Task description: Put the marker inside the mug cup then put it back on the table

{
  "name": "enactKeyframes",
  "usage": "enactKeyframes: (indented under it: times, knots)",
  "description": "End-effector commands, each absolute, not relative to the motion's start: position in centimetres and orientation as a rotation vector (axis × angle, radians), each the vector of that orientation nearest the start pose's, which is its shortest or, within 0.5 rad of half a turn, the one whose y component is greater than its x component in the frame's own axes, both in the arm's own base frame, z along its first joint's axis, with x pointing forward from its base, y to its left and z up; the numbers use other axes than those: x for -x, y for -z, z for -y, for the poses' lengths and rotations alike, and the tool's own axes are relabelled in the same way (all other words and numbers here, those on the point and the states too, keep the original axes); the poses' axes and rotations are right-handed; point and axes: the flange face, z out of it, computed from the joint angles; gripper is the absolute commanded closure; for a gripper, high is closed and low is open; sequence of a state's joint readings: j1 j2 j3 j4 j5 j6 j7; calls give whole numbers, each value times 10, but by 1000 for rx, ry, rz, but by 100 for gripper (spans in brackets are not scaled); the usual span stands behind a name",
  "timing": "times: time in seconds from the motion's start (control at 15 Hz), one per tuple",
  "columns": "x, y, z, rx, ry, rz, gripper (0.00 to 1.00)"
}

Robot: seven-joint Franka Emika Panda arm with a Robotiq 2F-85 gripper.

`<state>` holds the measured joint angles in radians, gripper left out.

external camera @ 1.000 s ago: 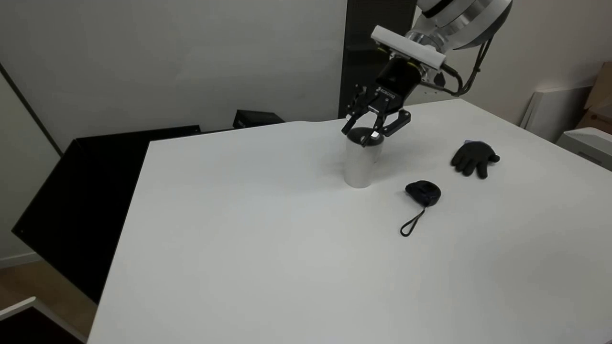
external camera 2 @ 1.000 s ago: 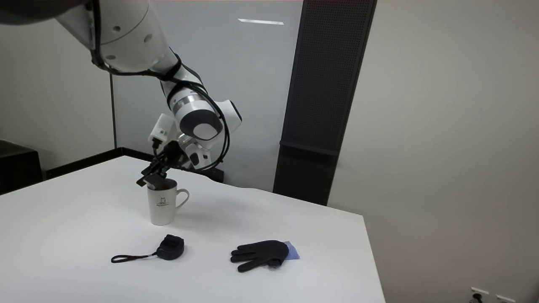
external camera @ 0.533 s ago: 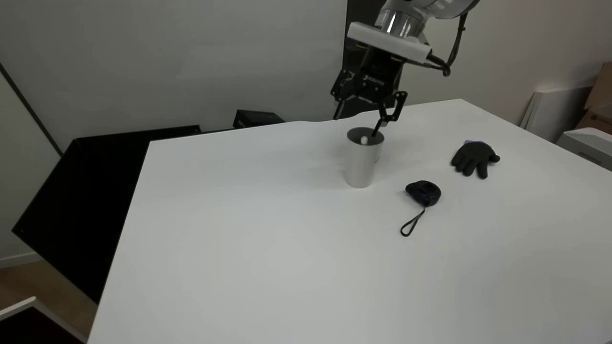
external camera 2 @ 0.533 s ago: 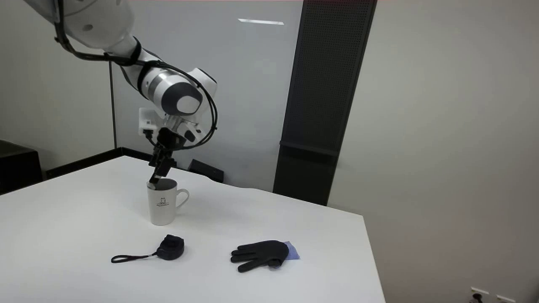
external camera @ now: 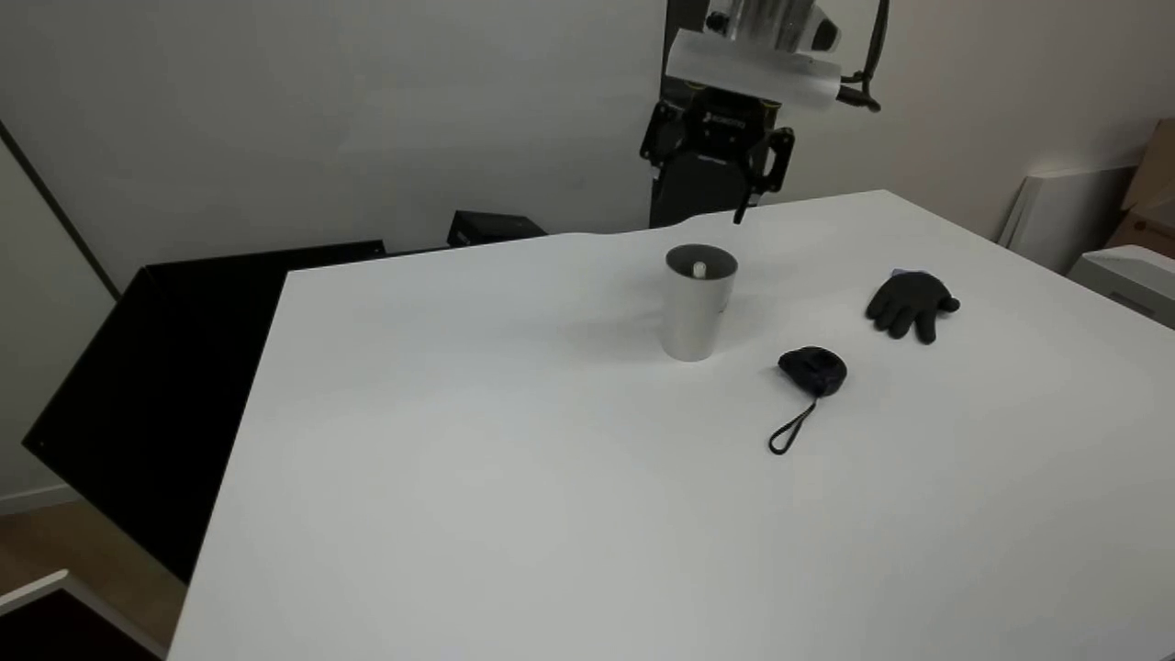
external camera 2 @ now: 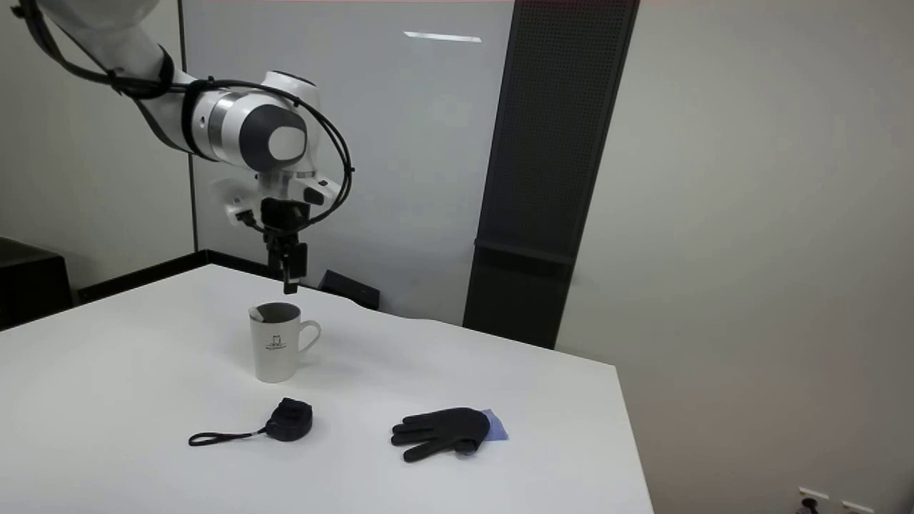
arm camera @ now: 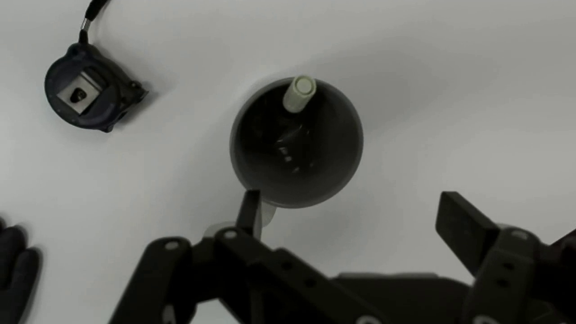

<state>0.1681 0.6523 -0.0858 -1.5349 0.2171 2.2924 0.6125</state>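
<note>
Our tool points roughly straight down above the mug, apart from its rim and offset toward the handle. Its fingers stand well spread with nothing held between them; we take so wide a spread as meant to give the marker room. The marker stands slanted inside the mug, its pale top end by the rim opposite the handle, its lower end lost in the dark. We judge it leans because the mug is too wide to prop so thin a stick upright, and that the task's first half is done; lifting it out and laying it on the counter is left. The mug sits upright toward the counter's far edge in both exterior views. The tape measure lies near it, farther from that edge, and the glove nearest the right edge; we expect neither to hinder the next grasp.
</note>
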Motion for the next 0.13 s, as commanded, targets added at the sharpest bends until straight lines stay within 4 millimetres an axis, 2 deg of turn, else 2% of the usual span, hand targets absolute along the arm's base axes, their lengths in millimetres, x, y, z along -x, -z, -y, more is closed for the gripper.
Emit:
enactKeyframes:
  times: [0.0,0.07]
  knots:
    - [-712,-284,-74,2842,95,-945,0]
    - [-711,-284,-74,2843,97,-945,0]
